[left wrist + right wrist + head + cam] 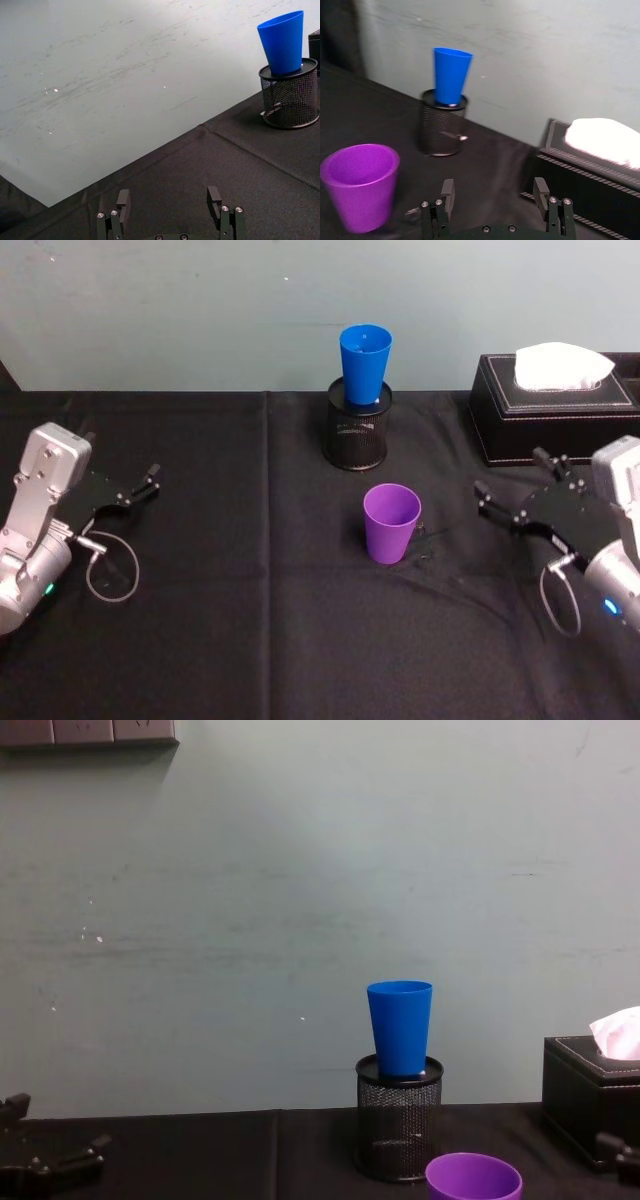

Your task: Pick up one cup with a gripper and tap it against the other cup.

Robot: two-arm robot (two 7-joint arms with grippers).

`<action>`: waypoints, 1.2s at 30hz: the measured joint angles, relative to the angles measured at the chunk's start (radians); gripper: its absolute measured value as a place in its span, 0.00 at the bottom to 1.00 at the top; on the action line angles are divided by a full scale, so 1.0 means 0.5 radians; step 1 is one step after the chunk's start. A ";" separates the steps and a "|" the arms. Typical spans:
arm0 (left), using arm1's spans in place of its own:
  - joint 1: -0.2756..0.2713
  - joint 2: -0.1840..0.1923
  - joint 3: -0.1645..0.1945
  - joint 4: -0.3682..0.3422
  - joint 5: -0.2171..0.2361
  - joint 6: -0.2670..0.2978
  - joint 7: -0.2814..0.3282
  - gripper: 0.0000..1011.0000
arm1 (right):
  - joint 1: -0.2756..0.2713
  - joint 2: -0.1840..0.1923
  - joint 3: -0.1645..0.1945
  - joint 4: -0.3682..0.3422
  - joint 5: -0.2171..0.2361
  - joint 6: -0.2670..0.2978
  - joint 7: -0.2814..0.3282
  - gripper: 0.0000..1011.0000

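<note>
Head view: purple cup (391,523) stands upright on the black cloth (230,620), mouth up, about mid-table and untouched. Blue cup (365,362) is behind it, toward the wall, upright with its narrow base standing on the flat closed top of a black mesh holder (358,428). The two cups are apart, not touching; the purple one sits in front of the holder and a bit to the right.

Left gripper (140,485) sits at the left edge over the cloth, fingers pointing toward the table's middle, well apart from both cups. Left wrist view shows its two fingers spread wide with only cloth between them, nothing held. The blue cup on the holder shows farther off in that view.

Right gripper (511,477) is at the right edge, fingers pointing left toward the purple cup, near it but clear of it. Right wrist view: fingers wide apart, empty, with the purple cup beyond and to one side of them, the holder with the blue cup farther back. This gripper is just in front of a black tissue box (555,408) at back right, with white tissue (562,365) sticking out of the top.

Chest view: blue cup upright on the holder against the pale wall (250,920), purple cup's rim at the bottom edge in front of the holder, slightly right. Box corner at far right.
</note>
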 joint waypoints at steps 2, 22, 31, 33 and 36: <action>0.000 0.000 0.000 0.000 0.000 0.000 0.000 0.99 | -0.041 0.017 0.016 -0.026 0.080 0.000 0.098 0.99; 0.000 0.000 0.000 0.000 0.000 0.000 0.000 0.99 | -0.088 -0.004 -0.058 0.031 0.185 -0.027 0.626 0.99; 0.000 0.000 0.000 0.000 0.000 0.000 0.000 0.99 | -0.006 -0.116 -0.068 0.118 0.190 -0.037 0.730 0.99; 0.000 0.000 0.000 0.000 0.000 0.000 0.000 0.99 | 0.010 -0.137 -0.067 0.133 0.195 -0.034 0.743 0.99; 0.000 0.000 0.000 0.000 0.000 0.000 0.000 0.99 | 0.039 -0.181 -0.065 0.166 0.198 -0.015 0.765 0.99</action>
